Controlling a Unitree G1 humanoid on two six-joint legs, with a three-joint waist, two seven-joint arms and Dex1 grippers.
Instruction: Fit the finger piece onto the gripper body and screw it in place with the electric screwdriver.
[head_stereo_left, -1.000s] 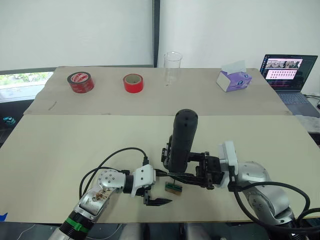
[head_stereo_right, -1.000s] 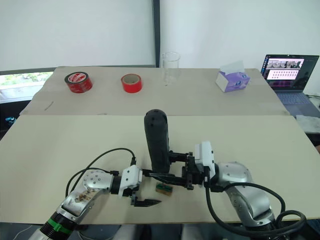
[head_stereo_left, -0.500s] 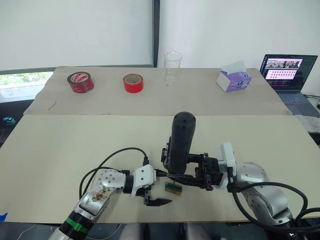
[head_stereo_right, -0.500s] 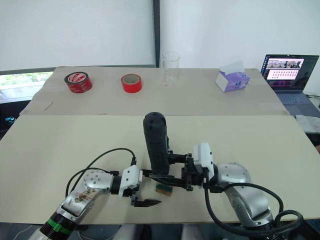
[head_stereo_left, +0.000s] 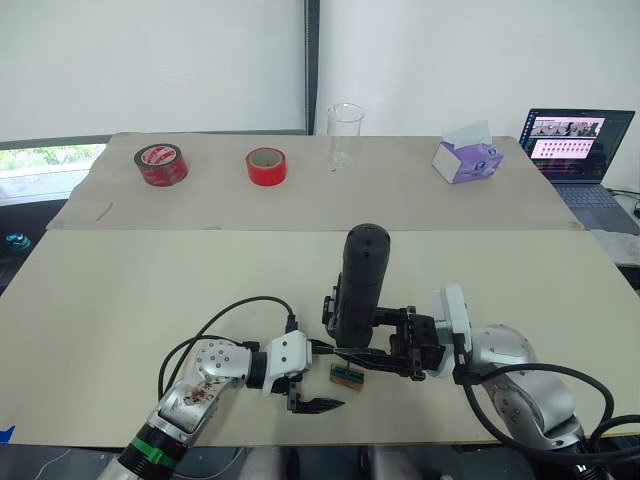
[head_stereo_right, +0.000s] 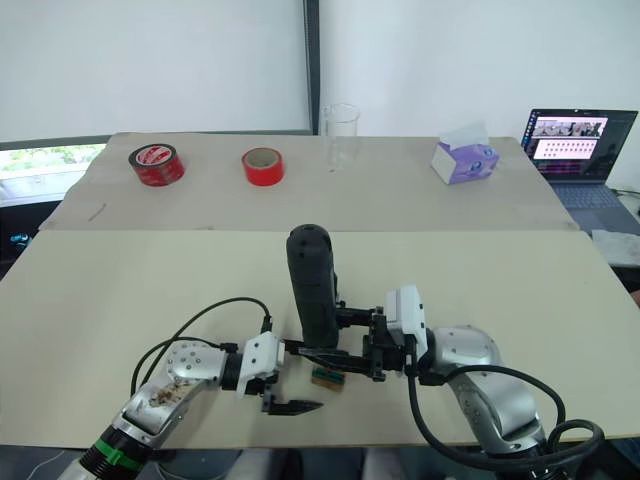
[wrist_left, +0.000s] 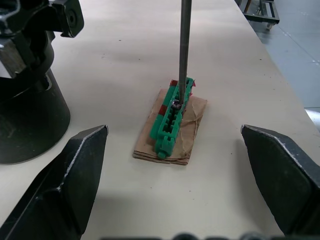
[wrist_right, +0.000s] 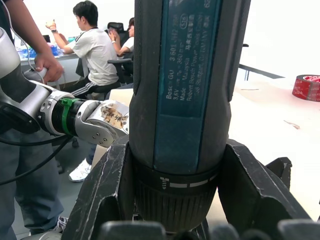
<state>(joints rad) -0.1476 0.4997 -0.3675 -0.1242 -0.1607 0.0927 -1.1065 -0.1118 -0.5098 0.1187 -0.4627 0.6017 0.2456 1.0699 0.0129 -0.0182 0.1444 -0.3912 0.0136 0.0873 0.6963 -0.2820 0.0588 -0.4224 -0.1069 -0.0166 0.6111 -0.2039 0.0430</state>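
"2 arms low over the surface (head_stereo_left: 150, 280)?"
"Yes. Right gripper (head_stereo_left: 385, 345) fingers clamp the upright electric screwdriver (head_stereo_left: 358, 280), bit on the green block (wrist_left: 172, 115); left gripper (wrist_left: 175, 195) fingers spread wide."

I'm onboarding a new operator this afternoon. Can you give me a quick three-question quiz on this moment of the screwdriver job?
1. True or false: the right gripper holds the electric screwdriver upright.
2. What does the screwdriver's bit touch? A) a red tape roll B) the green block on brown card C) the glass beaker
3. Fill in: the left gripper has its fingers ____ on either side of the block.

Key: 1 true; 2 B; 3 open.
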